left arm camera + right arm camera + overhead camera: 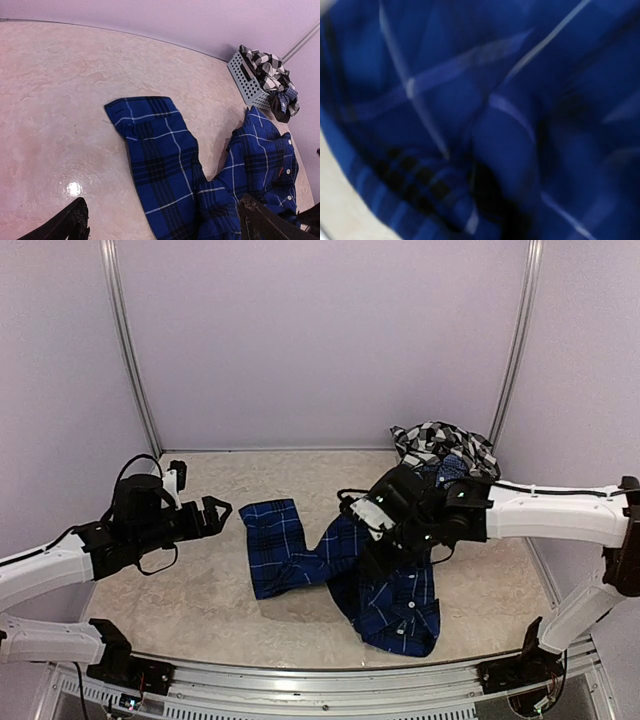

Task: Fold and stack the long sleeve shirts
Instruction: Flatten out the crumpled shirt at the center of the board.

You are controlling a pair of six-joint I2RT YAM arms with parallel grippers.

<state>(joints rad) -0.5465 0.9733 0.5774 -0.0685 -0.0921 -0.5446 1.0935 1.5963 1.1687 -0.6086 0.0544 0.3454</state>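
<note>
Navy plaid shirt [392,602] lies crumpled; right gripper [375,558] pressed together, apparently pinching its middle. Left gripper [213,516] spread, near its sleeve. Flattening step; next, lift and spread.

The right wrist picture is only fuzzy blue shirt [480,120], so close that no fingers show, and from above the right gripper [368,562] is tucked under the right arm [550,512], so nobody can tell if it pinches cloth. From the left wrist the blue shirt runs off the bottom of the picture, and the left gripper [162,222] shows just the dark tips of its fingers [70,222]. The checked shirt [445,443] at the far right corner of the table [200,590] is a bunched heap hiding its sleeves, and from above it covers the basket [245,75]
</note>
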